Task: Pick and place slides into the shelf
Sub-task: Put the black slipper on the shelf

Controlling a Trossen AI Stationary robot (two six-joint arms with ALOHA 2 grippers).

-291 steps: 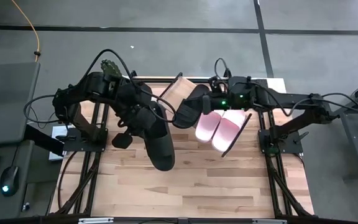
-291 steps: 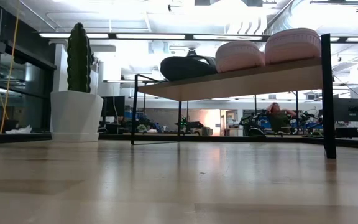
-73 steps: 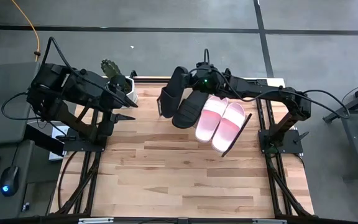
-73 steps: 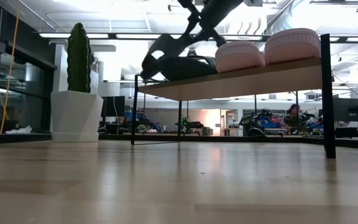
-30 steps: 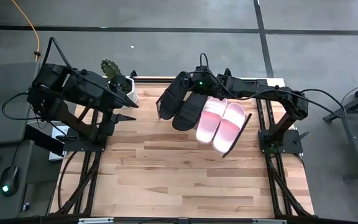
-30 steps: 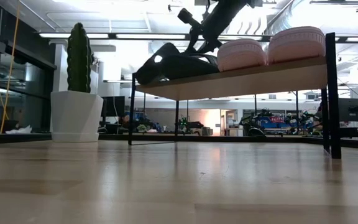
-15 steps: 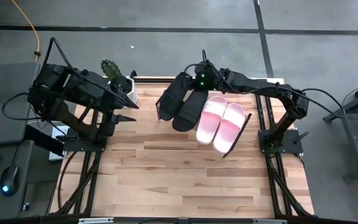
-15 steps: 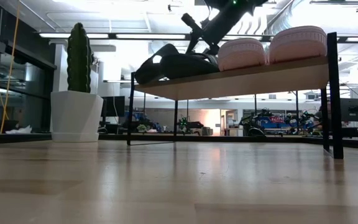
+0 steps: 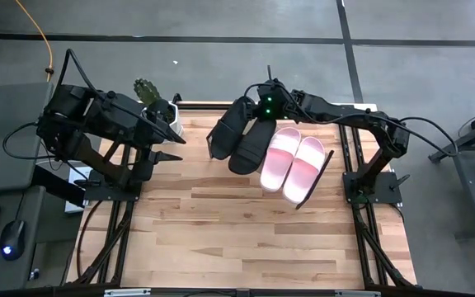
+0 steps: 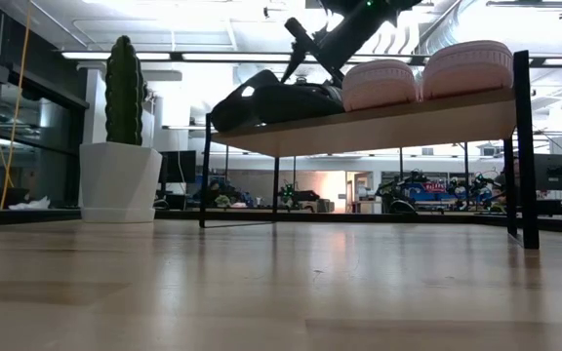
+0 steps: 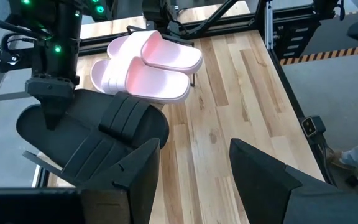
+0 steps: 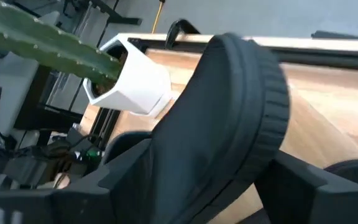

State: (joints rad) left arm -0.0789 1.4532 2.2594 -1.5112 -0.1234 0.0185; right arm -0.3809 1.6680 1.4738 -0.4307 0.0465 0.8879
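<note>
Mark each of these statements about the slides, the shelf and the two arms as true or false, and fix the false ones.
1. All four slides are on the shelf. True: two black slides and two pink slides.
2. The pink slides lie left of the black ones in the high view. False: they lie to the right.
3. The right gripper is by the black slides. True.
4. The left gripper holds a slide. False: it is open and holds nothing.
5. A potted cactus stands on the table. True.
</note>
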